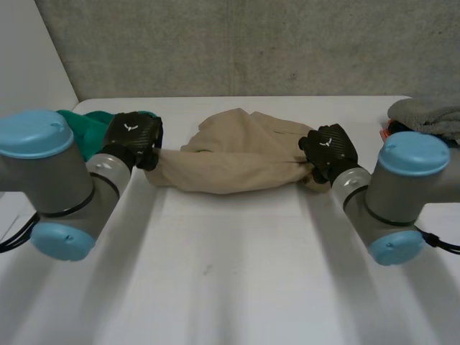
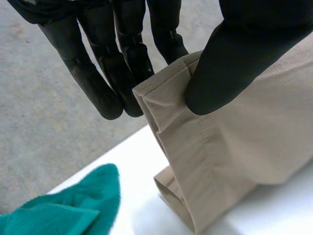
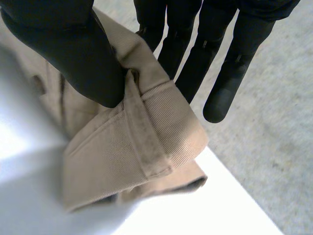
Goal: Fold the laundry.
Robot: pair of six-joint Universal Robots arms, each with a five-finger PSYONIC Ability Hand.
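Left robot hand (image 1: 133, 138): pinching trousers (image 1: 237, 154) by one end; right robot hand (image 1: 329, 149): pinching opposite end, stretching across worktop (image 1: 230, 273).

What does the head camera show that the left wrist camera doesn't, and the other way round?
Head view adds: the right hand pinching the far end of the beige garment, the garment stretched across the table, and a grey cloth at the table's right edge. Left wrist view adds: up close, the thumb pressing a stitched hem against the fingers. Both share: the left hand, the garment, a green cloth and the table.
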